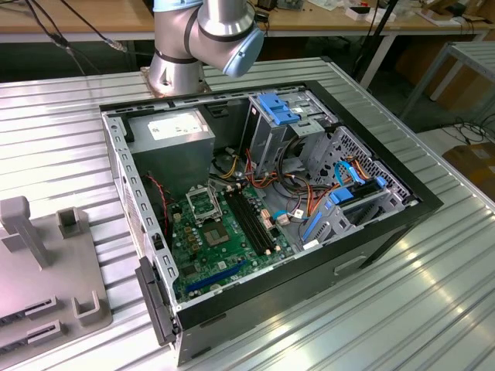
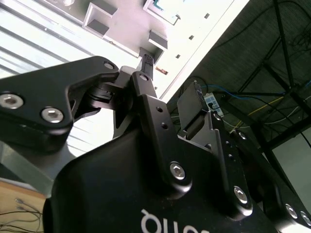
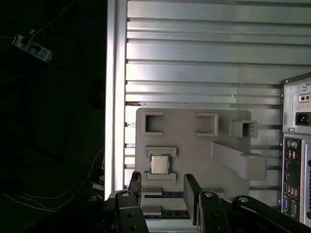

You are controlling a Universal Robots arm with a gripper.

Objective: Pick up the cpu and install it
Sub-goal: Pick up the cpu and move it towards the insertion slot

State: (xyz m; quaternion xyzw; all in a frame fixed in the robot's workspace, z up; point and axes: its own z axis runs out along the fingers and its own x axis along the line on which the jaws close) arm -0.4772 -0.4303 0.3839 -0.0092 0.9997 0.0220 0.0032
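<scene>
The gripper (image 3: 164,193) hovers over the grey holder tray (image 3: 194,155), its fingers (image 3: 192,194) spread apart and holding nothing. The cpu (image 3: 160,164) lies flat in a framed pocket of that tray, untouched. The open computer case (image 1: 124,170) stands just beside the tray, on the exterior view's right.

The cpu (image 3: 159,164) is lying uncovered on the tray (image 3: 194,155). Brackets (image 3: 161,151) are hemming two opposite edges, and the other two are lying free. A slanted block (image 3: 238,162) is rising nearby. The pincer (image 3: 164,191) is hanging partly open. The case (image 1: 325,267) is lying open-topped, with the power supply (image 1: 174,143) and cables (image 1: 267,182) crowding the socket (image 1: 203,202).
</scene>
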